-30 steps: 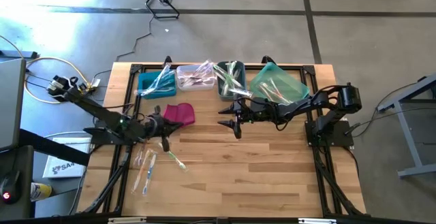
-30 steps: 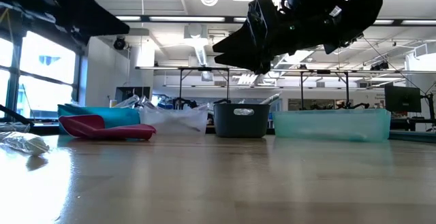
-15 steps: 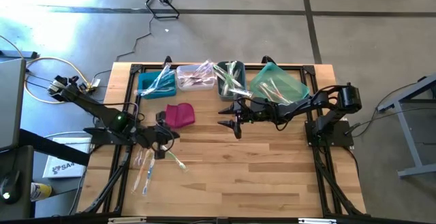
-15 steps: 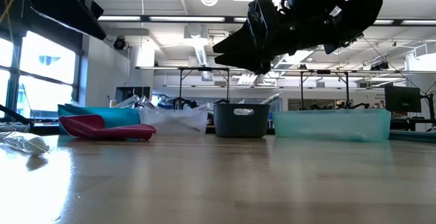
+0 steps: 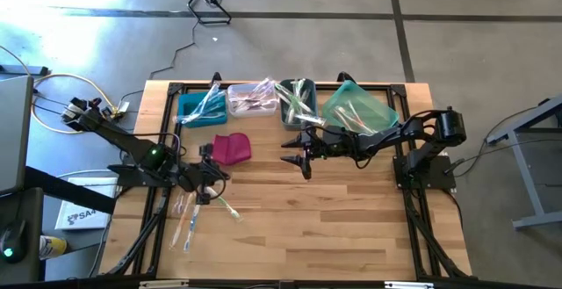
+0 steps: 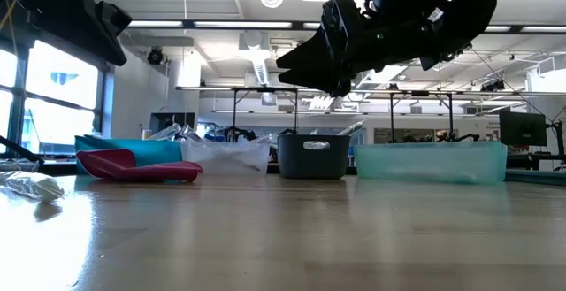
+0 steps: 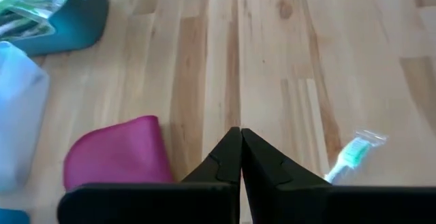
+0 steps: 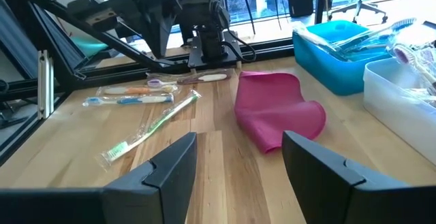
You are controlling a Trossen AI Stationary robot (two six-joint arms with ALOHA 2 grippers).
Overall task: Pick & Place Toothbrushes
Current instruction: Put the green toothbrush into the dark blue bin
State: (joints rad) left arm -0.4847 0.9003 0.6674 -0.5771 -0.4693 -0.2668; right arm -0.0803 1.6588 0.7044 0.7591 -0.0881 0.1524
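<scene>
Sorting partly done: most toothbrushes sitting in bins [image 5: 263,101] behind pink pouch [image 5: 232,148]. Few toothbrushes [image 5: 188,216] lying loose just in front of pouch. Left gripper [image 5: 207,184] hovering there, pinched closed, empty. Right gripper [image 5: 299,155] waiting beside pouch, half open, holding nothing.

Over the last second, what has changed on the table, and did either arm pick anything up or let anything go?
The left gripper swung from beside the magenta pouch-like thing toward the table's near edge, to over the loose wrapped toothbrushes on the wooden table. Its fingers are shut and empty; nothing was taken or released. The right gripper stayed open above the table's middle, and the pouch, toothbrushes and four plastic bins stayed put.
</scene>
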